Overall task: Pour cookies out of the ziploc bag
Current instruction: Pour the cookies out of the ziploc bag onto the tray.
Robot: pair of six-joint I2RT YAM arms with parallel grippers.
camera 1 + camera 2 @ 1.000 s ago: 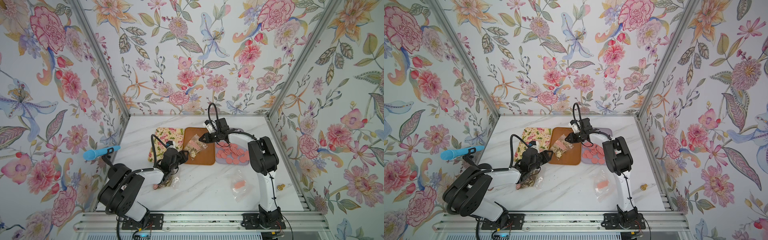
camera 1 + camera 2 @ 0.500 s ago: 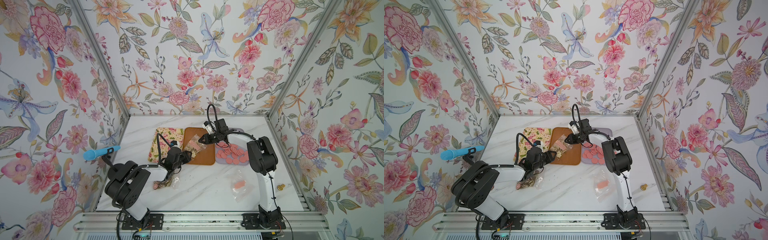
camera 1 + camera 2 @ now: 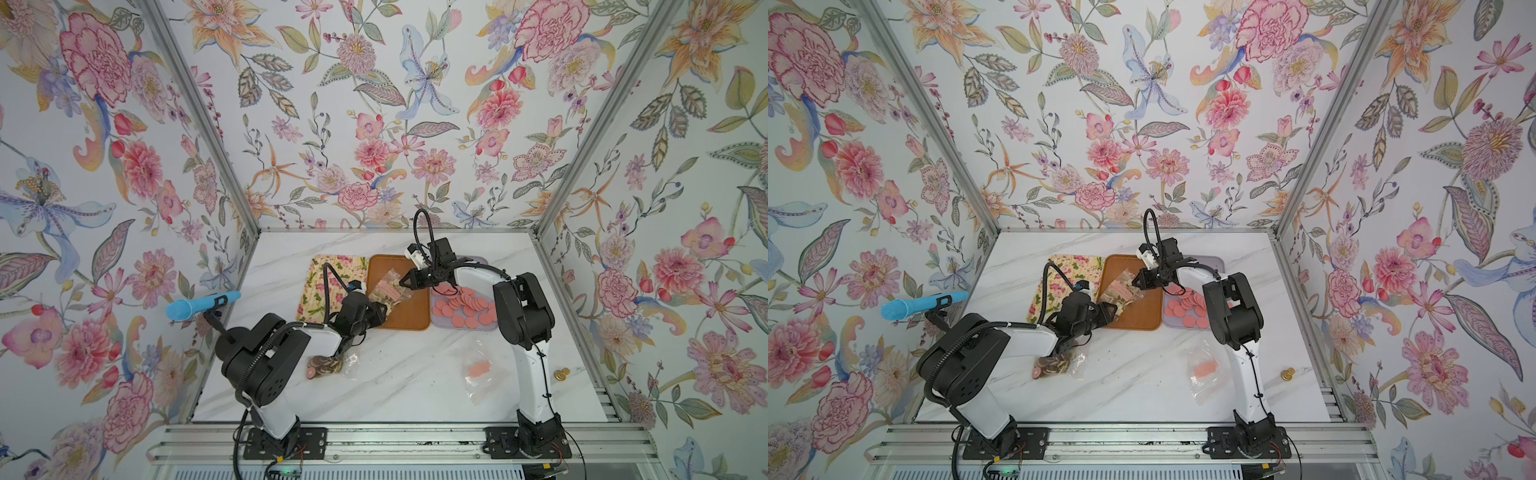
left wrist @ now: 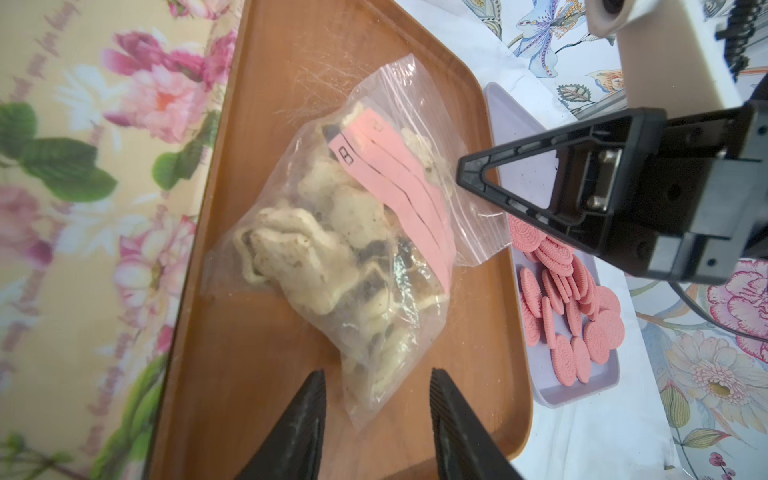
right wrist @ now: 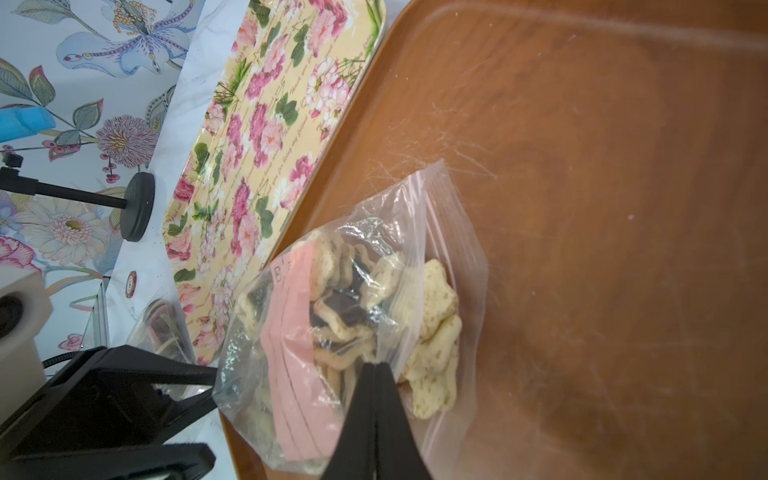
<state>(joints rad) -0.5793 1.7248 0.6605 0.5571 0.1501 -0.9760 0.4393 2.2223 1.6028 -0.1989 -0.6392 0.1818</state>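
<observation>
Two loose bags lie nearest me on the marble table (image 3: 407, 390). Taking the tabletop as a dial with twelve at the back wall, a brown-cookie bag (image 3: 326, 365) sits at eight, half under the left arm. A slack bag (image 3: 478, 372) holding a few pink pieces sits at four, with a small gold knob (image 3: 561, 374) past it by the right wall.

Farther back, three trays stand side by side: floral tray (image 3: 353, 266) at eleven, brown tray (image 3: 411, 318) at twelve, lavender tray (image 3: 440, 322) at one, the last strewn with pink rounds (image 3: 461, 305).

The bag (image 4: 374, 232) lies on the brown tray, a pink label on its film. Its cookies (image 4: 320, 245), cream and dark stars, are inside.

Left gripper (image 4: 377, 372) sits at the bag's seven o'clock, fingers (image 4: 305, 419) spread either side of the bottom corner without clamping it. Right gripper (image 5: 375, 368) meets the bag's mouth edge at two o'clock, fingers pressed together and seemingly pinching the film.
</observation>
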